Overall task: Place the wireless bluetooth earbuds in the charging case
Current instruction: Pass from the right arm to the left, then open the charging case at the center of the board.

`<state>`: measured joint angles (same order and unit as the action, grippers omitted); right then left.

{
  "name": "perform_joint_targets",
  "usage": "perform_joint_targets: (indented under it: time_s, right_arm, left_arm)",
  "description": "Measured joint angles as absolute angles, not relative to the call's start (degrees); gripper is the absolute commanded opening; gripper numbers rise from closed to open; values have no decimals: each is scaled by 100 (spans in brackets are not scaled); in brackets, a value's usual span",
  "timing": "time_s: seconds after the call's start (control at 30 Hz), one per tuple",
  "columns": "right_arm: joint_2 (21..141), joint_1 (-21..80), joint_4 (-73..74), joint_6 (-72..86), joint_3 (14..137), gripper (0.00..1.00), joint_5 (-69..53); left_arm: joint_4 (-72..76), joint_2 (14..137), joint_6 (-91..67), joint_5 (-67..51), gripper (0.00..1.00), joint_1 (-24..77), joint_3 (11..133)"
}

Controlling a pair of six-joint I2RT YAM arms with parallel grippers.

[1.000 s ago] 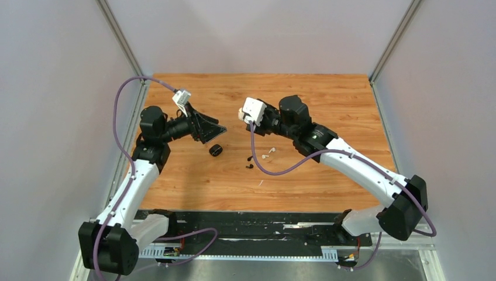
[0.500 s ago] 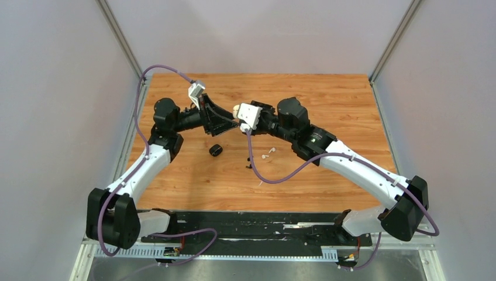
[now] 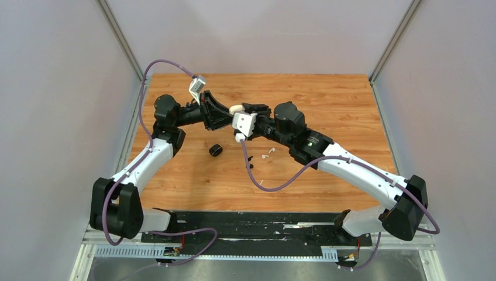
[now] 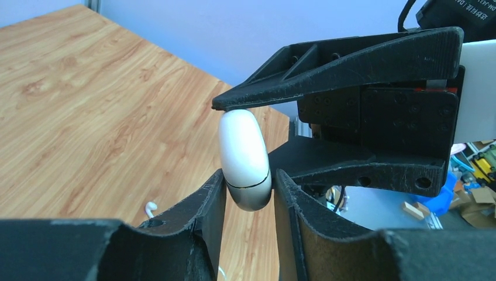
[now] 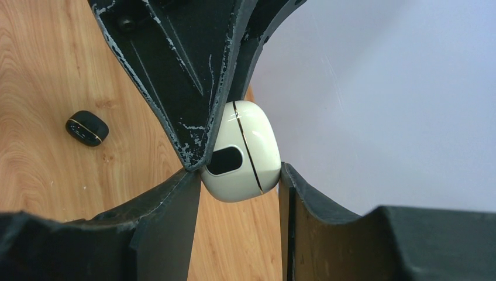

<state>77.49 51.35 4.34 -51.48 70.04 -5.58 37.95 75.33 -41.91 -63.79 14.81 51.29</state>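
While doubly gripped, charging case [image 4: 244, 153] aloft.

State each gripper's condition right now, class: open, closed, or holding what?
Left gripper: closed on the glossy white oval charging case.
Right gripper: closed on the same case.

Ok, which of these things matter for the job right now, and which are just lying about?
In hand: white charging case, gripped by left gripper and right gripper; white earbuds on table.
Lying idle: black case, black earbud.
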Motion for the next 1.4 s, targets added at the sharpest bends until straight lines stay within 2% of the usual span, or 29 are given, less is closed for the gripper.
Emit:
perform_joint_targets:
  time_s: [0.17, 0.23, 0.27, 0.3, 0.37, 0.43, 0.47, 0.5, 0.67, 0.83, 1.0, 1.17, 1.4]
  right_arm:
    - [7749, 5164, 360, -5223, 7002, 35, -499]
    - [7749, 5175, 331, -5247, 7000, 36, -469]
    - [7749, 5179, 318, -5256, 6997, 38, -456]
    - [7749, 5186, 301, -5262, 6993, 43, -447]
    - [7749, 5194, 263, -5271, 6976, 61, -423]
    - [7752, 5201, 224, -5262, 6967, 81, -414]
    - [7756, 5214, 209, -5240, 6965, 93, -443]
    - [7765, 5236, 196, -5210, 6965, 99, -462]
    - [7841, 5164, 784, -4543, 7164, 100, -854]
    - [8042, 4254, 2139, -3242, 8187, 100, -2239]
    - [8206, 3371, 3212, -2480, 8866, 96, -3645]
    - [8626, 3216, 3913, -2189, 9048, 92, -4724]
    - [9148, 3216, 4226, -2093, 9043, 90, -5505]
  left_arm:
    - [3900, 7557, -4283, -6377, 33, 1466, 5140]
    - [3922, 7557, -4322, -6375, 28, 1459, 5144]
    - [3927, 7557, -4335, -6370, 22, 1459, 5151]
    - [3929, 7557, -4338, -6366, 19, 1459, 5157]
    - [3931, 7557, -4340, -6357, 7, 1457, 5166]
    - [3933, 7557, -4340, -6357, 0, 1459, 5168]
    - [3948, 7557, -4340, -6361, 0, 1472, 5168]
    - [3975, 7557, -4340, -6368, 0, 1496, 5168]
    - [3983, 7557, -4257, -6482, 0, 1529, 5170]
    - [3524, 7553, -3479, -6720, 0, 1529, 5183]
    - [1400, 7369, -952, -6947, 0, 1546, 5369]
    - [-709, 7220, 1411, -6980, 0, 1660, 5743]
    - [-1747, 6943, 2615, -6779, 0, 1905, 5747]
